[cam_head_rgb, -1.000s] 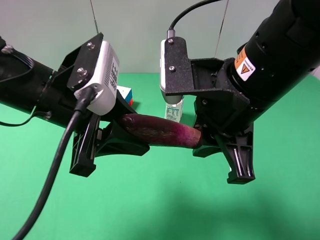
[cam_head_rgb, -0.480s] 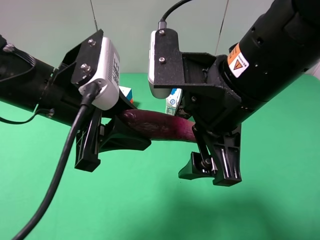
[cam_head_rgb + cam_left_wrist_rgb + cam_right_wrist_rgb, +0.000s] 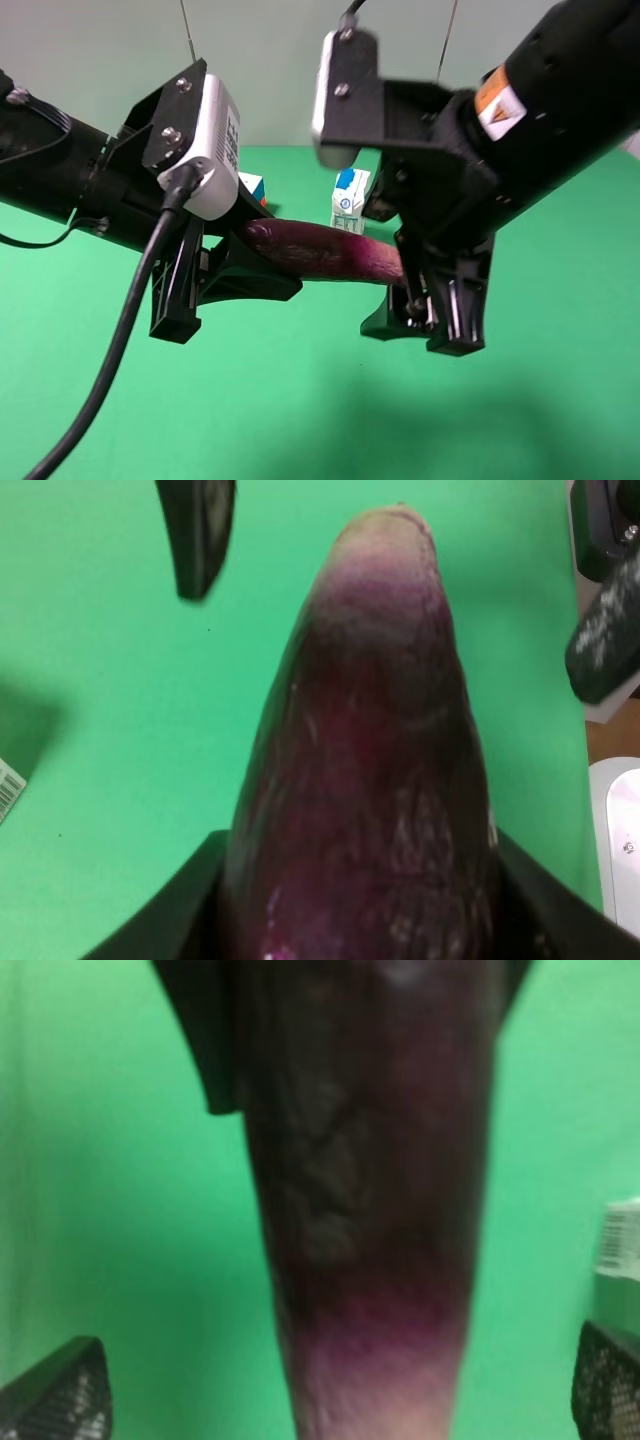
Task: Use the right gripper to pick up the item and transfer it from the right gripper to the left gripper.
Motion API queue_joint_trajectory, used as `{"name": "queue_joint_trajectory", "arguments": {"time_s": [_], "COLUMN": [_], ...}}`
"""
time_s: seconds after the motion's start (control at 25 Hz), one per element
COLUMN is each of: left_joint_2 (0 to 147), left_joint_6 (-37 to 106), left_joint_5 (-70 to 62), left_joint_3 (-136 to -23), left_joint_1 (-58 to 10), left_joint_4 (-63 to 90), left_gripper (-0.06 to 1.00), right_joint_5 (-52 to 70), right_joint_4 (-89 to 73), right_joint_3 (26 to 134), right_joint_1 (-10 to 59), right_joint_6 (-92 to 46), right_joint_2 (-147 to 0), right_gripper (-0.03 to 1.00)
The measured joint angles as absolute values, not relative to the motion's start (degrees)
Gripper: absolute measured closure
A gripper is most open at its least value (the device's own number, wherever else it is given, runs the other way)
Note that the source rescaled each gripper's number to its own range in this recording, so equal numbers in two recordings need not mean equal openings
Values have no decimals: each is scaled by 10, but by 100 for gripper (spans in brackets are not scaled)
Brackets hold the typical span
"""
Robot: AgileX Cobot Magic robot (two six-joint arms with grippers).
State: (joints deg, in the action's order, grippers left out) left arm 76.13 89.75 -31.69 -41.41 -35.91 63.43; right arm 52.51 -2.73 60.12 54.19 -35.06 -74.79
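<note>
Mid-air handover above the green desk (image 3: pixel 300 410). The long, glossy dark-purple eggplant (image 3: pixel 320 252) lies level. Its long axis runs from the left pincer (image 3: pixel 215 292), which pinches the thick end, to the right pincer (image 3: pixel 425 325). The right pincer's fingers are spread, flanking the pale stem tip without touching it. The space behind the right pincer appears free for backing away.

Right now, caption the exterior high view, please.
Handover: left gripper holds the eggplant aloft; right gripper open at its tip.
</note>
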Motion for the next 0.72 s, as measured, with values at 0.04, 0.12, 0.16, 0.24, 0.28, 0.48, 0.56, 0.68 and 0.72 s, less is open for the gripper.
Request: {"name": "queue_joint_trajectory", "arguments": {"time_s": [0.04, 0.12, 0.16, 0.24, 0.28, 0.48, 0.56, 0.68, 0.72], "left_joint_2": [761, 761, 761, 761, 761, 761, 761, 761, 761], "left_joint_6": [898, 898, 898, 898, 898, 898, 898, 898, 898], "left_joint_5": [-317, -317, -317, -317, -317, -317, -317, -317, -317], "left_joint_3": [-414, -414, -414, -414, -414, -414, -414, -414, -414], "left_joint_1": [-359, -359, -359, -359, -359, -359, -359, -359, -359], "left_joint_4": [634, 634, 634, 634, 634, 635, 635, 635, 635], "left_gripper": [94, 94, 94, 94, 94, 94, 94, 94, 94], "right_joint_5": [527, 535, 537, 538, 540, 564, 576, 586, 590], "right_joint_4": [-19, -4, 4, 20, 26, 39, 40, 42, 44], "right_joint_3": [601, 601, 601, 601, 601, 601, 601, 601, 601], "right_joint_1": [542, 542, 542, 542, 542, 542, 542, 542, 542], "right_joint_6": [-338, -314, -300, -275, -262, -187, -154, -110, -97], "right_joint_2": [-740, -727, -719, -706, -698, -659, -644, -618, -608], "right_gripper": [-3, -3, -3, -3, -3, -3, -3, -3, -3]}}
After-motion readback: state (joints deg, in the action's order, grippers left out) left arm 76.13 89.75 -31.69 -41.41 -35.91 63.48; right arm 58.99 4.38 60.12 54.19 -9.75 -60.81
